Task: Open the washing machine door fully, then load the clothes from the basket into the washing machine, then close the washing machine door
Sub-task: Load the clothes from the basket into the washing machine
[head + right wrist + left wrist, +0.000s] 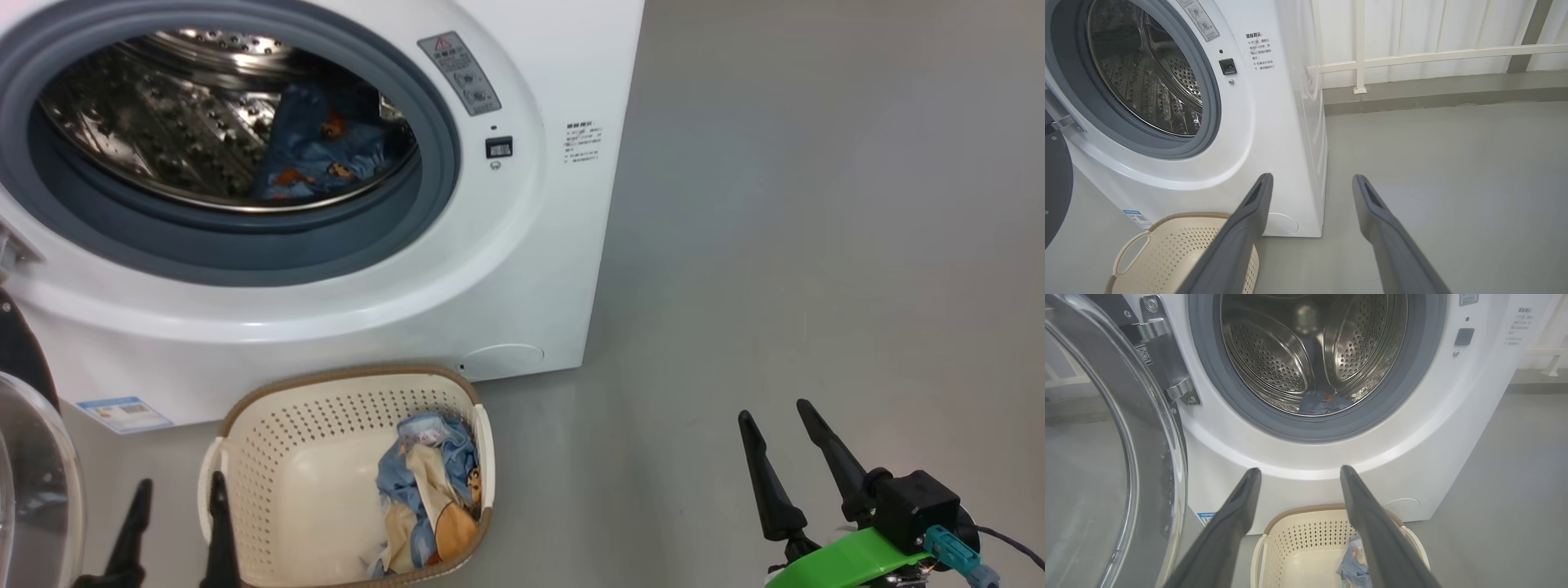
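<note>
Grey floor point(816, 245) | basket point(269, 457) just beside left claw point(180, 482) | jaws apart, empty

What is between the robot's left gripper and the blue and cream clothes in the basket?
Nothing visible. The open left gripper hovers at the left edge of the cream perforated plastic basket. The crumpled light-blue and cream clothes lie uncovered at its right end, with bare basket floor between.

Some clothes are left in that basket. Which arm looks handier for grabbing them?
Probably the left. The left gripper hangs open right at the rim of the basket, its camera facing the washing machine with the clothes partly in view; the right gripper is off over the floor.
</note>
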